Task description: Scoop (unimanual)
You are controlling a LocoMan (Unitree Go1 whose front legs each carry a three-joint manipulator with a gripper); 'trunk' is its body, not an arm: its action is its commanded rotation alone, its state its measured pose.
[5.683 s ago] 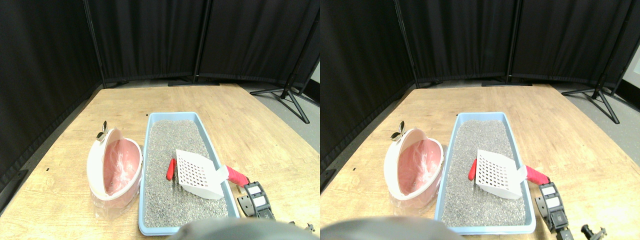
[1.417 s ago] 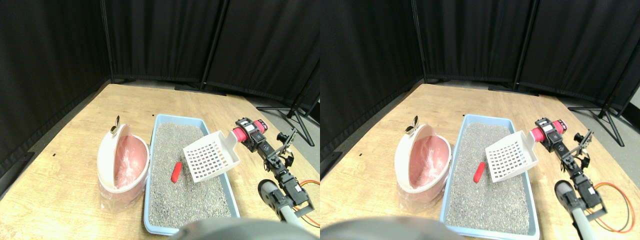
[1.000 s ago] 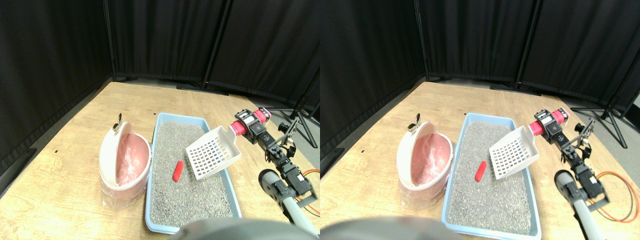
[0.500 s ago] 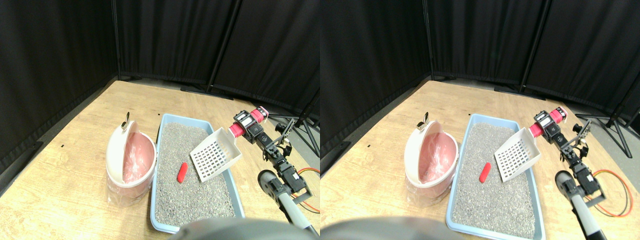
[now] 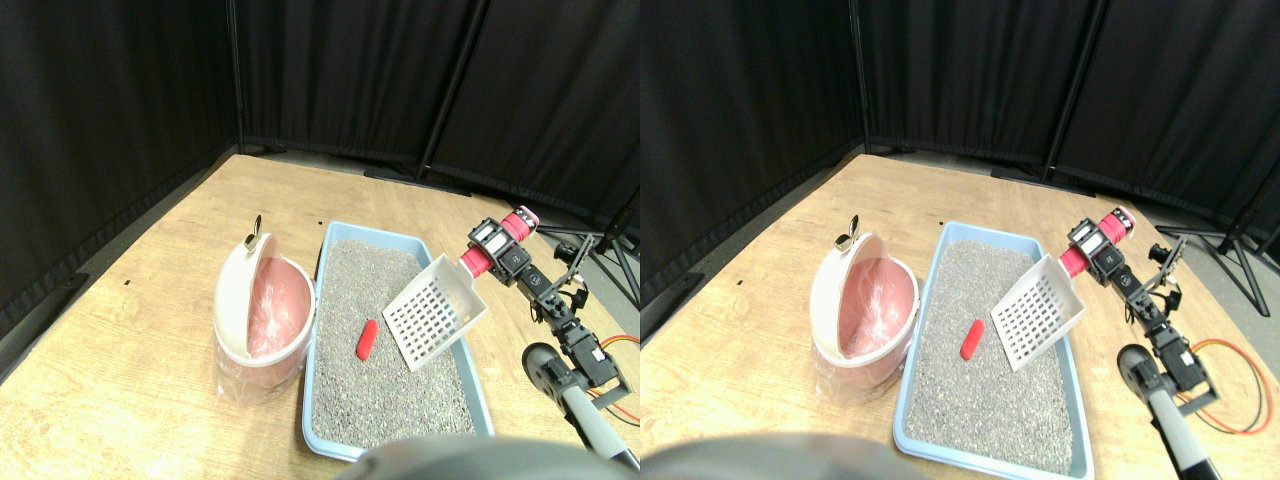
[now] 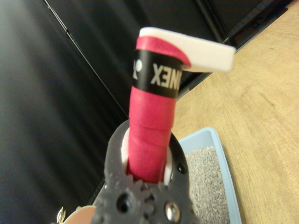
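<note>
One blue tray (image 5: 318,330) of grey litter sits on the wooden table (image 5: 150,400), a pink bin (image 5: 262,320) touching its side. The white scoop (image 5: 432,315) hangs tilted over the litter, its red handle (image 6: 152,135) clamped in the right gripper (image 5: 497,247). A red piece (image 5: 367,339) lies on the litter beside the scoop.

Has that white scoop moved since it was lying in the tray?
Yes. The scoop now hangs lifted above the litter tray, right of the red piece.
</note>
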